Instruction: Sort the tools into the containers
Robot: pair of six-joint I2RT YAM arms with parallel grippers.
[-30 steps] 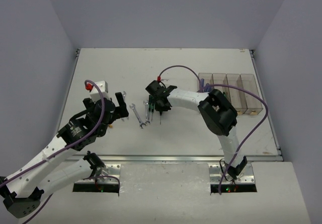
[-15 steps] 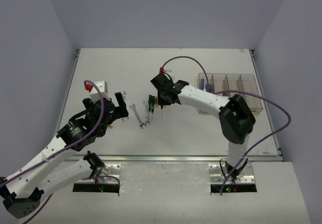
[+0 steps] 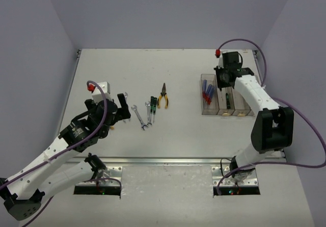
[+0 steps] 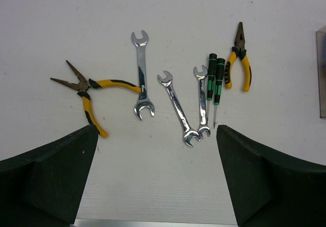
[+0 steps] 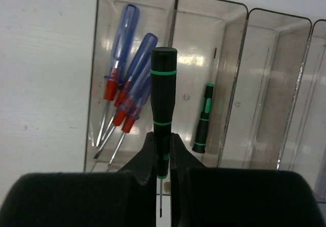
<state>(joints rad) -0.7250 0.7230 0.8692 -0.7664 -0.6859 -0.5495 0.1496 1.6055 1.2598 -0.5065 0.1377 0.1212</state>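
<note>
My right gripper is shut on a green/black screwdriver and holds it over the row of clear bins, above the wall between the first and second bin. The first bin holds several blue-handled screwdrivers. The second bin holds one green/black screwdriver. My left gripper is open and empty above the table. Ahead of it lie yellow-handled pliers, three silver wrenches, two green/black screwdrivers and a second pair of pliers.
The two right-hand bins show nothing inside. The loose tools lie in a cluster at the table's middle-left. The table's raised edge runs along the front, with walls on both sides.
My right gripper has carried the green/black screwdriver from the tool cluster to the right, over the bins, uncovering the pliers by the cluster. The left arm has not moved.
</note>
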